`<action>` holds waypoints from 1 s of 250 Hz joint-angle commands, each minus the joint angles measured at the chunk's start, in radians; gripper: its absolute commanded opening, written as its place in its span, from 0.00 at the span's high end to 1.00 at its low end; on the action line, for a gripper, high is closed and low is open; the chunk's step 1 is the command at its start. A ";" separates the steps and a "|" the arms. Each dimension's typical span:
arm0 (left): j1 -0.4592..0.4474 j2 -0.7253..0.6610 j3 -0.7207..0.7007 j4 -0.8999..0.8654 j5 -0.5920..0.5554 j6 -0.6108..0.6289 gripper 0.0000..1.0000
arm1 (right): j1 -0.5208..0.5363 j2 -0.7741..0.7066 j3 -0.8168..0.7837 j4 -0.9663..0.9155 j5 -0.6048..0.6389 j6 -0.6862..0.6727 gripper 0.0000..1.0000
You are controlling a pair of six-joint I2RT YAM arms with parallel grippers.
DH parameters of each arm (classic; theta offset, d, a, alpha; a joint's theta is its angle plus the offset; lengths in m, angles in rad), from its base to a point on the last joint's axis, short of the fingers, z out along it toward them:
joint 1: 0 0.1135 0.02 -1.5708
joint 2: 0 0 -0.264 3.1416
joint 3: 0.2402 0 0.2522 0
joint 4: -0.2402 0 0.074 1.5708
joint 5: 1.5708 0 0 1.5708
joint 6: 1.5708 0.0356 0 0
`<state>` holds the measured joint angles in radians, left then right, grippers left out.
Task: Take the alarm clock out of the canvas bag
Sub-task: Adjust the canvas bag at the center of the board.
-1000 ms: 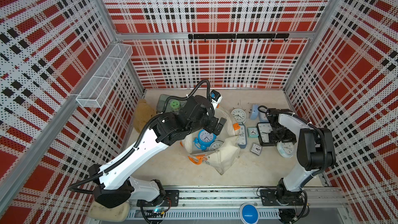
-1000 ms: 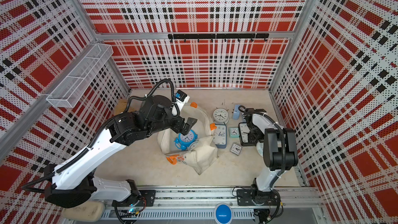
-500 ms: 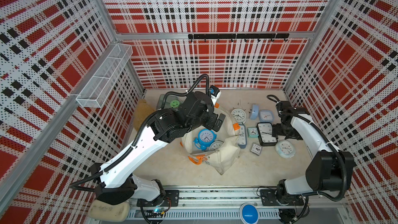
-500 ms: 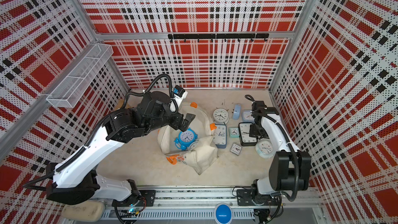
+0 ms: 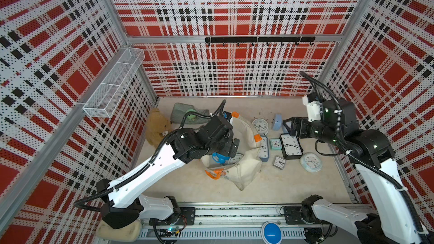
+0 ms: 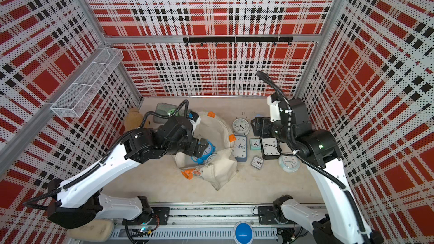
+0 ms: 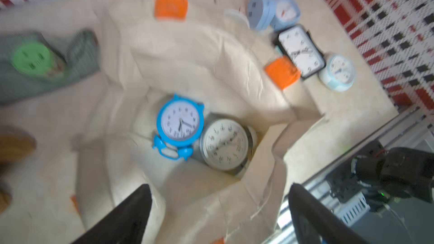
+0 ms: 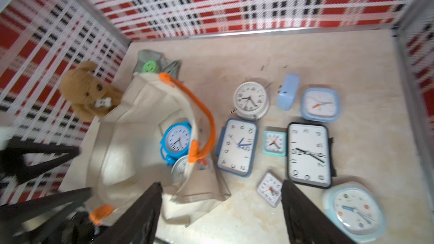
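Alarm clock (image 7: 179, 123), blue with twin bells, lies face up inside the open canvas bag (image 7: 187, 50), directly ahead of the left gripper (image 7: 218, 191), jaws spread and empty; right gripper (image 8: 220, 185), likewise spread and empty, hangs farther off.

**Partly seen items**
- Blue twin-bell alarm clock (image 5: 217, 158): in a top view, mostly hidden beneath the left gripper (image 5: 231, 149).
- Silver round clock (image 5: 235, 158), at its 3 o'clock: partly covered by the cream canvas bag's (image 5: 249, 167) fold.
- Green plastic disc (image 7: 31, 58): blurred, markings unreadable.
- Brown plush teddy bear (image 7: 14, 142): cut off by the left wrist view's edge.
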<state>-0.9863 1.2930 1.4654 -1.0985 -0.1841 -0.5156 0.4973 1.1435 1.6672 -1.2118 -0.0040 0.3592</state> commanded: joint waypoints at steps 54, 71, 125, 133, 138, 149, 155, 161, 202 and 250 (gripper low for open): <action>-0.043 -0.072 -0.325 0.144 0.143 -0.319 0.27 | 0.288 0.295 0.013 -0.060 0.059 0.295 0.36; -0.061 -0.077 -0.351 0.146 0.146 -0.337 0.28 | 0.323 0.355 0.037 -0.069 0.070 0.330 0.37; -0.122 -0.111 -0.428 0.158 0.144 -0.402 0.29 | 0.367 0.460 0.033 -0.058 0.037 0.413 0.42; -0.129 -0.118 -0.441 0.162 0.143 -0.413 0.29 | 0.369 0.464 0.015 -0.051 0.023 0.422 0.42; -0.132 -0.124 -0.448 0.164 0.140 -0.422 0.29 | 0.370 0.465 0.002 -0.046 0.015 0.427 0.42; -0.134 -0.138 -0.463 0.168 0.134 -0.434 0.29 | 0.371 0.465 -0.035 -0.041 -0.002 0.440 0.42; -0.134 -0.146 -0.470 0.172 0.132 -0.439 0.29 | 0.372 0.462 -0.059 -0.037 -0.009 0.448 0.42; -0.132 -0.154 -0.475 0.174 0.128 -0.443 0.29 | 0.372 0.457 -0.087 -0.032 -0.015 0.455 0.42; -0.114 -0.192 -0.484 0.174 0.111 -0.457 0.28 | 0.380 0.397 -0.277 -0.002 -0.043 0.497 0.42; -0.043 -0.211 -0.456 0.188 0.111 -0.454 0.22 | 0.399 0.347 -0.437 0.037 -0.053 0.535 0.42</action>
<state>-1.0763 1.0988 0.9863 -0.9226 -0.0593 -0.9482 0.8795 1.5291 1.3056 -1.1416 -0.0326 0.8379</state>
